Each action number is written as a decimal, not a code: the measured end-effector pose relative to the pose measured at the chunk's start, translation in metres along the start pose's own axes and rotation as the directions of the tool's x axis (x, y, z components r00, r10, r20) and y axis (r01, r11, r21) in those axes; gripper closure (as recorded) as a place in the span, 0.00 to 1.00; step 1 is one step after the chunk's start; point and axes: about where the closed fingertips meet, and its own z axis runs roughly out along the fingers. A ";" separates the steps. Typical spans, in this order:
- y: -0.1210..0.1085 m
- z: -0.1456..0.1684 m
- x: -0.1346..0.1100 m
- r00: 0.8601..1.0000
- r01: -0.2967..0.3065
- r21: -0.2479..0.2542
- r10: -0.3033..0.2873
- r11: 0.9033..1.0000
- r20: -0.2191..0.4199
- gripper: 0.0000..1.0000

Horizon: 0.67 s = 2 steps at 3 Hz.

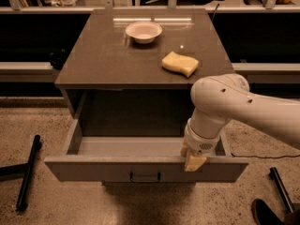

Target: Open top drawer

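- At the front rim of the top drawer [108, 170], right of centre, your gripper [194, 161] rests; grip state cannot be told.
- Drawer stands out; sponge [180, 63], bowl [144, 31] on cabinet top [103, 55].

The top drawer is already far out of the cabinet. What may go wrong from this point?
1. The top drawer looks almost fully extended; further pulling might strain its stops.
2. The gripper sits at the front panel's upper edge, right of the handle; an off-centre pull may skew the drawer.
3. The arm bends close to the sponge on the cabinet top and might knock it off.
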 end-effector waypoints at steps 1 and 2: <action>0.001 -0.001 0.003 1.000 -0.009 0.004 0.009 1.000 0.003 0.00; 0.000 -0.005 0.004 1.000 -0.008 0.014 0.008 1.000 0.004 0.00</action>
